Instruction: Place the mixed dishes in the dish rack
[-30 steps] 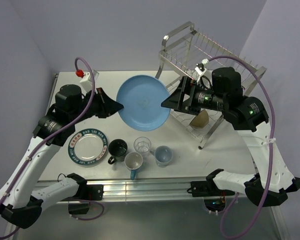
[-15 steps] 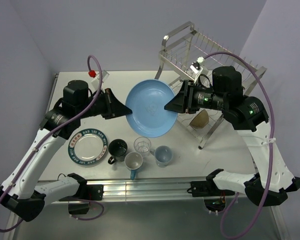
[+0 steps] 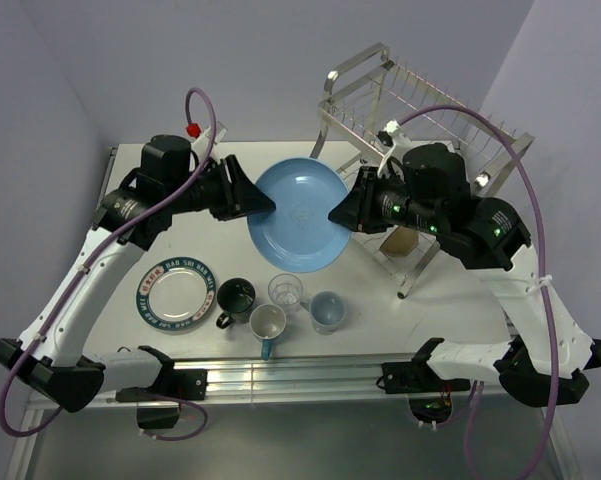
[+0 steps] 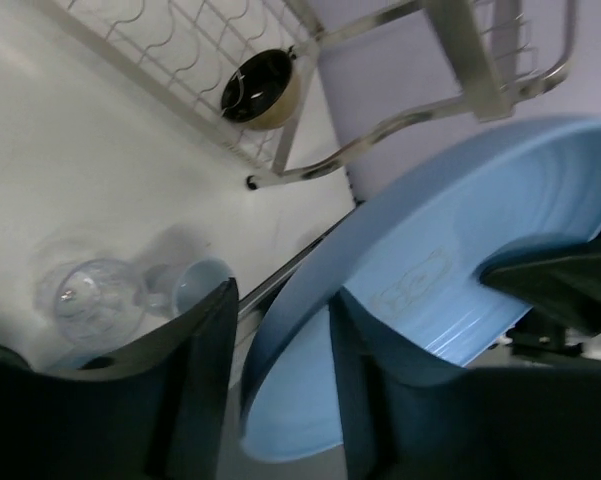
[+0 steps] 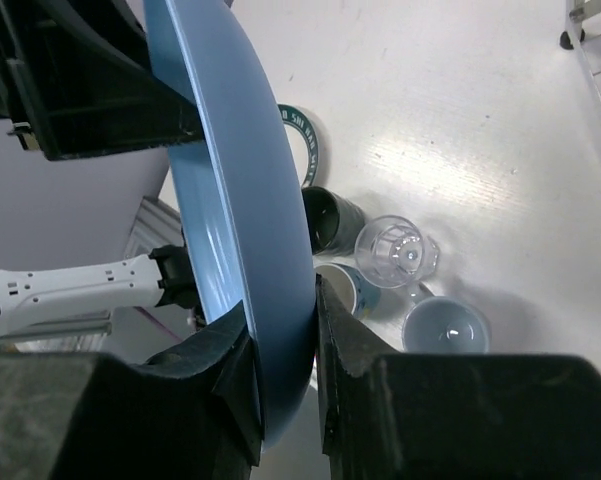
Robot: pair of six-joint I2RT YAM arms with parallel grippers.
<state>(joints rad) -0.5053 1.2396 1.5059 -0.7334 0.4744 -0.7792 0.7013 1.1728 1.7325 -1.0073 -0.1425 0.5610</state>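
The large light-blue plate [image 3: 300,222] hangs tilted above the table between both arms. My right gripper [image 3: 338,215] is shut on its right rim; in the right wrist view both fingers of that gripper [image 5: 285,335] press the plate [image 5: 235,190]. My left gripper [image 3: 268,206] is open around the left rim, with a gap showing beside the plate [image 4: 450,260] in the left wrist view. The dish rack [image 3: 420,110] stands at the back right, with the black bowl [image 3: 402,238] on its lower tier.
On the table near the front lie the white plate with a teal rim [image 3: 177,292], a dark mug [image 3: 235,297], a clear glass [image 3: 286,291], a white-and-blue mug [image 3: 268,325] and a light-blue cup [image 3: 327,311]. A slanted rack leg [image 3: 417,270] reaches down beside them.
My right gripper has closed on the plate's right rim. My left gripper, shut on the plate before, has opened. The plate has shifted slightly right, and the left arm has stretched after it.
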